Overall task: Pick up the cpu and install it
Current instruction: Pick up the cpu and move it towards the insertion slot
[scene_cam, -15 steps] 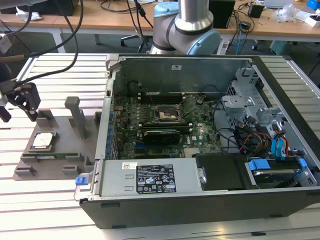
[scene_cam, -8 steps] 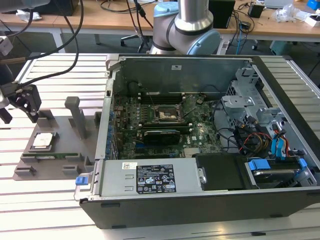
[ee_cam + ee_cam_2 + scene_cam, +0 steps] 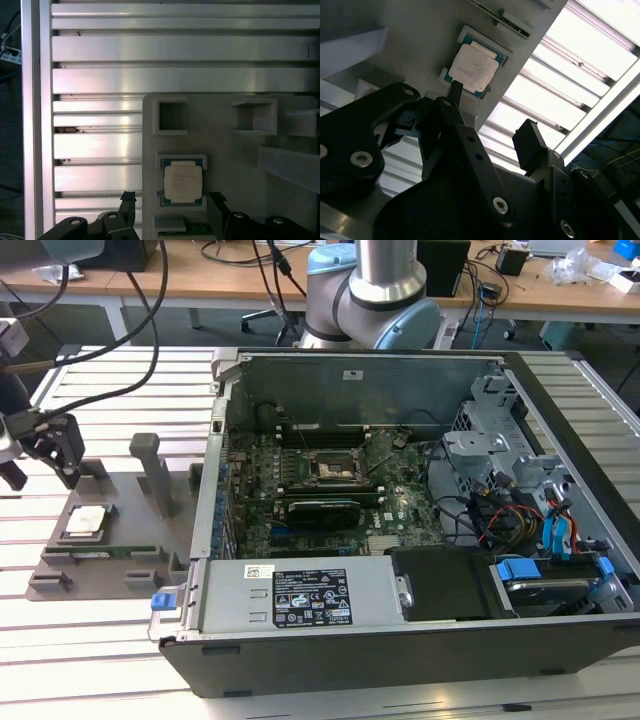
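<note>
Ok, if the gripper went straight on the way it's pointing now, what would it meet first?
Probably the cpu, the small square chip with a silver-grey top, lying in its recess in the flat grey plastic tray. The gripper points at it with open fingers either side; depth is unclear.

The cpu [image 3: 183, 182] has a matt, pale silver-grey metal top plate and a green rim. The tray [image 3: 220, 135] around the cpu looks like matt grey plastic. Beyond it, the table [image 3: 150, 80] slats are smooth, shiny brushed metal. Near the cpu, the gripper [image 3: 171, 195] has 2 matt black fingers [image 3: 127, 199].
</note>
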Tool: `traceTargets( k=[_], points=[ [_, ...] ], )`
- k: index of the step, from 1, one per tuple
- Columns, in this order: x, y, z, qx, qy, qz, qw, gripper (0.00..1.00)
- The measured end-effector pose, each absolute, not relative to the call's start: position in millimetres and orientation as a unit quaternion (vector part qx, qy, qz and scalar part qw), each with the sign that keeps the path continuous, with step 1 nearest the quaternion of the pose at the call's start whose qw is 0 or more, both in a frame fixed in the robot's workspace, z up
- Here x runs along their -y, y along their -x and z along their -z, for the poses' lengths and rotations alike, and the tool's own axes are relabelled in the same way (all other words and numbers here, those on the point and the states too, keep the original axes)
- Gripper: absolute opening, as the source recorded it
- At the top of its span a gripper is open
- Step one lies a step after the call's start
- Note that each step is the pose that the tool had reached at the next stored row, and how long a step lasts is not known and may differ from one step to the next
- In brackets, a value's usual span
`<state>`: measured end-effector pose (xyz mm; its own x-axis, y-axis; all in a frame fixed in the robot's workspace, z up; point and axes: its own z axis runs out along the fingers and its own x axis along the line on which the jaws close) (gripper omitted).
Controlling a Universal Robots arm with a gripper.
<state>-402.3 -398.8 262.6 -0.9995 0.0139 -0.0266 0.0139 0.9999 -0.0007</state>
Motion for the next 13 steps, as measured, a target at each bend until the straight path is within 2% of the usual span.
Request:
traceTargets(
  k=[13],
  points=[
    [398.8, 402.3, -255.1, -1.000, -0.007, 0.000, 0.013, 0.68]
  ],
)
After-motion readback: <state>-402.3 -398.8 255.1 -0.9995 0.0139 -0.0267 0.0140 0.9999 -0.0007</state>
